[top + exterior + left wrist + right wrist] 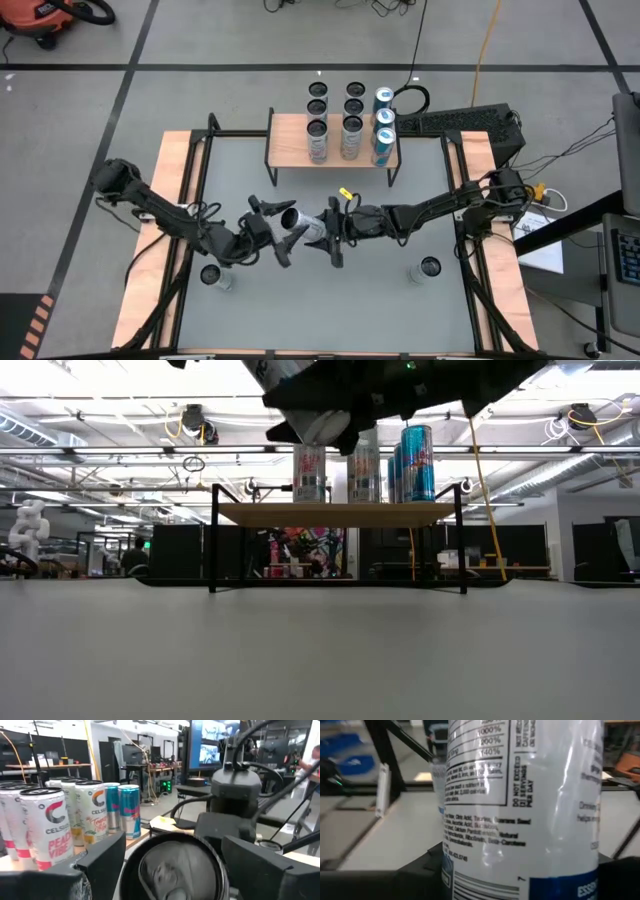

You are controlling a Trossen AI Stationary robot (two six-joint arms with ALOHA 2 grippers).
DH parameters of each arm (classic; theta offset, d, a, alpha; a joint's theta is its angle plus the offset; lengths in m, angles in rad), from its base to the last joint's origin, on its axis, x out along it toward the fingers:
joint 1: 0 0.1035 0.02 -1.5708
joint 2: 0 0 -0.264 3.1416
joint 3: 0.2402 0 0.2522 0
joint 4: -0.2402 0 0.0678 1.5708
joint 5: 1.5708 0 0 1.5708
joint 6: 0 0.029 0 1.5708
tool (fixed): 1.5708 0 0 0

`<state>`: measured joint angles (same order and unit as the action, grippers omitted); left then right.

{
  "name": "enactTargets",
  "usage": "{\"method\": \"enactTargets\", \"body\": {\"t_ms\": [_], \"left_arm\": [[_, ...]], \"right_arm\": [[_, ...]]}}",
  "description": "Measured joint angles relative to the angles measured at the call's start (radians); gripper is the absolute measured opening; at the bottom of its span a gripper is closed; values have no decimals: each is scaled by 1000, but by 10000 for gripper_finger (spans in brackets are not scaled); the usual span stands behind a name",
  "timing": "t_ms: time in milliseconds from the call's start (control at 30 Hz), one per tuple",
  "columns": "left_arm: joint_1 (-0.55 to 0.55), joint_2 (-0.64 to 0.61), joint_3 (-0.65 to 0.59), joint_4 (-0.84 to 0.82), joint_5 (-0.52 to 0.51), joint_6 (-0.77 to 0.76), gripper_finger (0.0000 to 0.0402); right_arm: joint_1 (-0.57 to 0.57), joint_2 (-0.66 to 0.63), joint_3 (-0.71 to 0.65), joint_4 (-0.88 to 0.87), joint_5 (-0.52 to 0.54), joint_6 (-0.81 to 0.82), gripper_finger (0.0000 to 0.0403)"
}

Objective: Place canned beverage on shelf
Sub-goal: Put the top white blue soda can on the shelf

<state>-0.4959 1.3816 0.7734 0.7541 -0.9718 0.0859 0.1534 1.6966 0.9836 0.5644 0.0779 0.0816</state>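
A white and silver can (pixel 300 224) hangs tilted above the middle of the table, between my two grippers. My right gripper (pixel 335 235) is shut on it. My left gripper (pixel 272 232) is open, with one finger (pixel 102 857) on each side of the can's tab end (pixel 175 867); no touch shows there. The shelf (pixel 290 130), a light wood plank on thin black legs, stands at the table's far edge. Several tall cans (pixel 352 125) stand upright on it, also in the low view (pixel 362 470). My right gripper pinches the can's printed side wall (pixel 520 820) between its two fingers (pixel 422 872), coming level from the table's right side. The fingers lie across the can. The can is lifted clear of the table and is tilted, its tab end raised toward my left gripper.
Two more cans stand upright on the grey table, one near left (pixel 215 276) and one near right (pixel 428 268). A black box with cables (pixel 470 122) sits right of the shelf. Bare table lies between the grippers and the shelf's front edge (pixel 340 513).
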Motion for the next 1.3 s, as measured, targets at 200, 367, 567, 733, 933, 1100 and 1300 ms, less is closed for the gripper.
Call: {"method": "enactTargets", "body": {"t_ms": [200, 367, 567, 733, 933, 1100, 1300], "left_arm": [[-18, -90, -1, -136, 15, 16, 329], [-24, -197, -2, -293, 203, 23, 329], [13, -256, -2, -406, 397, 5, 329], [69, -255, -2, -408, 492, 28, 329], [132, -254, -2, -403, 715, 27, 329], [159, -254, -2, -405, 754, 27, 324], [174, -254, -2, -405, 775, 18, 279]], "right_arm": [[-33, -1, 0, 38, -136, 34, 215], [-57, -1, 0, 53, -301, 61, 215], [-74, -3, 0, 123, -458, 94, 215], [-74, -3, 0, 145, -473, 95, 215], [-73, -3, 0, 143, -477, 89, 215], [-74, -3, 0, 142, -473, 76, 215], [-73, -3, 0, 143, -456, 44, 215]]}}
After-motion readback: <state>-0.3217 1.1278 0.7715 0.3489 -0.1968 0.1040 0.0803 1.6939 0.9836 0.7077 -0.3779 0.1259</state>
